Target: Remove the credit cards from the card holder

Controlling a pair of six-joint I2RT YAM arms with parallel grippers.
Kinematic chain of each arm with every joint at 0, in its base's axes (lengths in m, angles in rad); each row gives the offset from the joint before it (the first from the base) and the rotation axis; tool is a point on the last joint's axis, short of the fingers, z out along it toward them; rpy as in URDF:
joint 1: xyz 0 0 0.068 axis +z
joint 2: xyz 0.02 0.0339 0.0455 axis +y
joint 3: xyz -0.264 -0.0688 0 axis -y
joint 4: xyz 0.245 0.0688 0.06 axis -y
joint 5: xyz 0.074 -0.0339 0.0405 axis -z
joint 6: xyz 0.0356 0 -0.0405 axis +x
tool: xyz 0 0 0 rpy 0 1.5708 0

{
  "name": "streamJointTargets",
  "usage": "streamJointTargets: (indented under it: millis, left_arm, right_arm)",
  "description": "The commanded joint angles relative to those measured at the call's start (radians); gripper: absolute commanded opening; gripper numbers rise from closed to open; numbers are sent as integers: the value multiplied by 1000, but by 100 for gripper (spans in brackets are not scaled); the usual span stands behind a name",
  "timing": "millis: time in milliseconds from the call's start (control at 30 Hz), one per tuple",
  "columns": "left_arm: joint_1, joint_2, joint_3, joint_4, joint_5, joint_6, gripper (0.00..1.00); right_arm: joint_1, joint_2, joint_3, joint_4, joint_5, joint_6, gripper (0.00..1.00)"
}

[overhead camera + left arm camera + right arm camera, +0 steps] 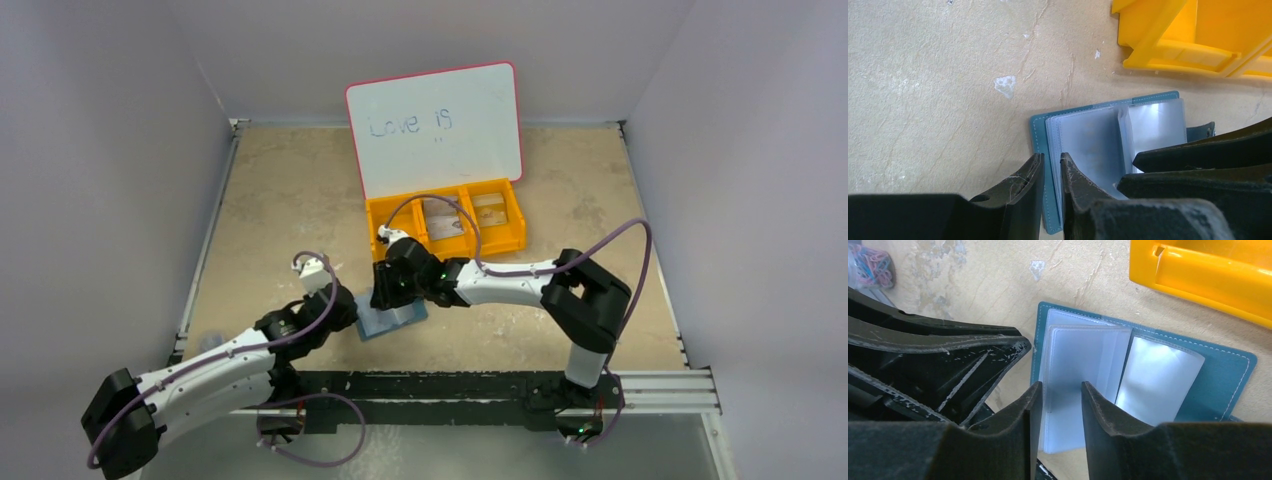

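Observation:
The teal card holder (392, 320) lies open on the table between both grippers, its clear sleeves fanned (1088, 140) (1083, 355). No card shows plainly inside the sleeves. My left gripper (1050, 159) is closed narrowly over the holder's left cover edge, which runs between its fingers. From the other side, my right gripper (1058, 387) stands open with a whitish sleeve page between its fingers, which do not press on it. Flat greyish and tan credit cards (447, 223) lie in the orange bin.
The orange three-compartment bin (505, 242) stands just beyond the holder, seen also as yellow-orange plastic (1168, 50) (1208, 280). A pink-rimmed whiteboard (435, 125) leans behind it. A tub of coloured paper clips (870, 262) sits to the left.

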Motion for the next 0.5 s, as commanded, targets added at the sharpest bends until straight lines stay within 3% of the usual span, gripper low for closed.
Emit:
streamJointTargets:
  millis: [0,167,467]
  left_arm:
    - [-1,-10,44,-2,-30,-8,18]
    - [0,-4,48,0,-31,-7,18]
    - [-1,-3,54,-5,-31,-2,18]
  right_arm:
    - [17,-59,29,-22,38,-37,39]
    - [17,-105,-1,7,43,-34,52]
    - [28,-87,4,-74,102,-42,56]
